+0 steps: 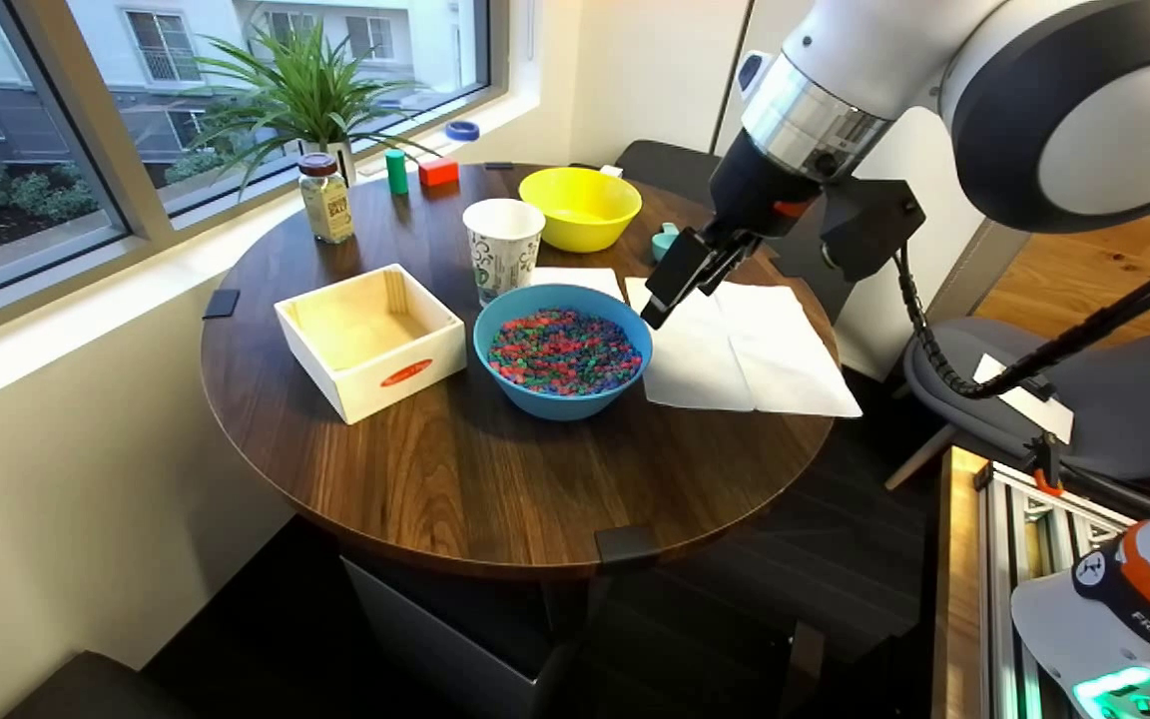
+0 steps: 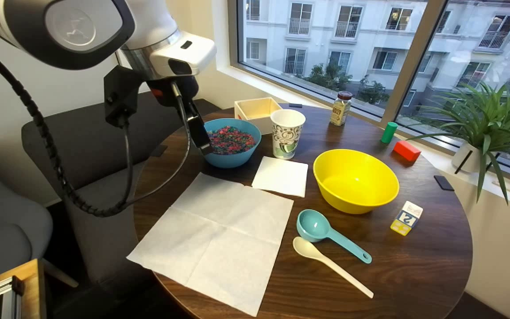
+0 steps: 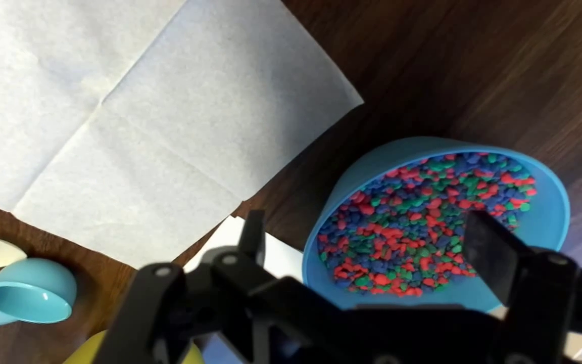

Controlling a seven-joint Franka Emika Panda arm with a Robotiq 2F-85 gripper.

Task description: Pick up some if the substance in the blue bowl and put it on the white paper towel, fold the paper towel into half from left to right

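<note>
The blue bowl (image 1: pixel 563 404) holds the substance, a heap of small red, green and blue bits (image 1: pixel 565 352). Bowl (image 2: pixel 228 160) and bits (image 2: pixel 230 141) also show in an exterior view, and bowl (image 3: pixel 548 202) and bits (image 3: pixel 397 227) in the wrist view. The large white paper towel (image 2: pixel 219 239) lies unfolded with creases beside the bowl; it also shows in the wrist view (image 3: pixel 170 111). My gripper (image 3: pixel 367 237) is open and empty, at the bowl's towel-side edge. One finger overlaps the bits, the other lies outside the rim. Its height above the bowl is unclear.
A small white napkin (image 2: pixel 281 175) and patterned paper cup (image 2: pixel 287 135) stand near the bowl, with a wooden box (image 1: pixel 370 345). A yellow bowl (image 2: pixel 354 181), teal scoop (image 2: pixel 314 226), cream spoon (image 2: pixel 332 266), lettered blocks (image 2: pixel 407 218) and jar (image 1: pixel 325 200) are on the table.
</note>
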